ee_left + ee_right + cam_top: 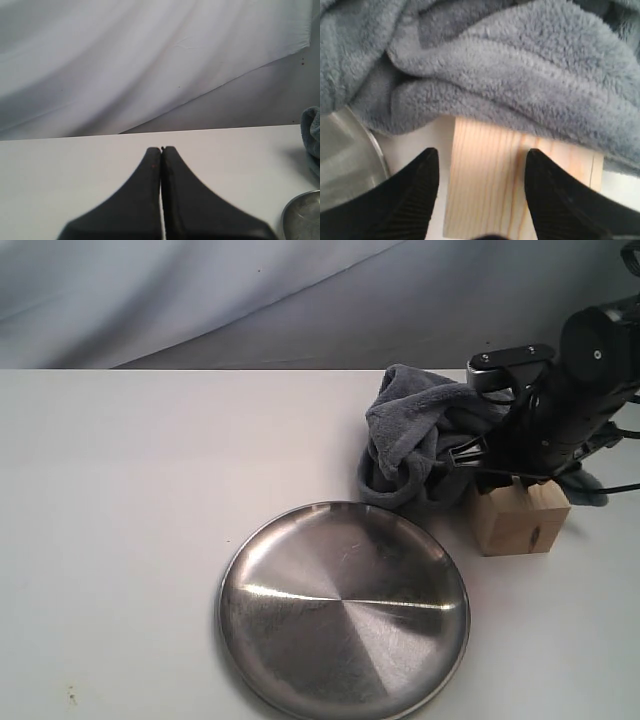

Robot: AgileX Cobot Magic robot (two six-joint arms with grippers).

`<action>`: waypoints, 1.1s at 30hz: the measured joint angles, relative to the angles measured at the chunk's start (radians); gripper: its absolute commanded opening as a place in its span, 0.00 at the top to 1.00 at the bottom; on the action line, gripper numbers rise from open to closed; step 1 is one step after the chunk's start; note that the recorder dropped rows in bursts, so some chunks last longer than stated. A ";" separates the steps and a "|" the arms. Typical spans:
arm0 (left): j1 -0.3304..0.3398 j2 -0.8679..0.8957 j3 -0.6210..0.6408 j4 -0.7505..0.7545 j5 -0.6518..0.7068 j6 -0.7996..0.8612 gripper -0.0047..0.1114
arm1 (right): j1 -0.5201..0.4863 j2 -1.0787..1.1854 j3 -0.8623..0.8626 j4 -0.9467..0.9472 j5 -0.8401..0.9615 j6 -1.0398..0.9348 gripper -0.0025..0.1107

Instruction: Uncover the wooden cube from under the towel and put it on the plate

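Note:
The pale wooden cube (517, 524) stands on the white table, just right of the plate, with the grey-blue towel (418, 435) bunched up behind it. In the right wrist view the towel (510, 65) still laps over the far edge of the cube (490, 175). My right gripper (512, 476) hovers right above the cube, open (481, 152); one finger is over the cube's top face, the other over the table beside it. The steel plate (345, 610) lies at the front centre. My left gripper (161, 148) is shut on nothing, above bare table.
A grey cloth backdrop hangs behind the table. The plate's rim (302, 215) and a bit of towel (312, 130) show at the edge of the left wrist view. The plate's rim (345, 150) lies close beside the cube.

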 measured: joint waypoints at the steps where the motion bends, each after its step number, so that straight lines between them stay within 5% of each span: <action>1: 0.000 0.000 0.000 0.000 0.000 0.000 0.96 | 0.000 0.000 0.002 0.000 -0.029 0.000 0.57; 16: 0.000 0.000 0.000 0.000 0.000 0.000 0.96 | -0.089 0.046 0.002 -0.140 -0.279 0.140 0.57; 25: 0.000 0.000 0.000 0.000 0.000 0.000 0.96 | -0.121 0.004 0.002 -0.115 -0.208 0.141 0.56; 33: 0.000 0.000 0.000 0.000 0.000 0.000 0.96 | -0.014 -0.118 0.002 -0.062 -0.066 0.112 0.28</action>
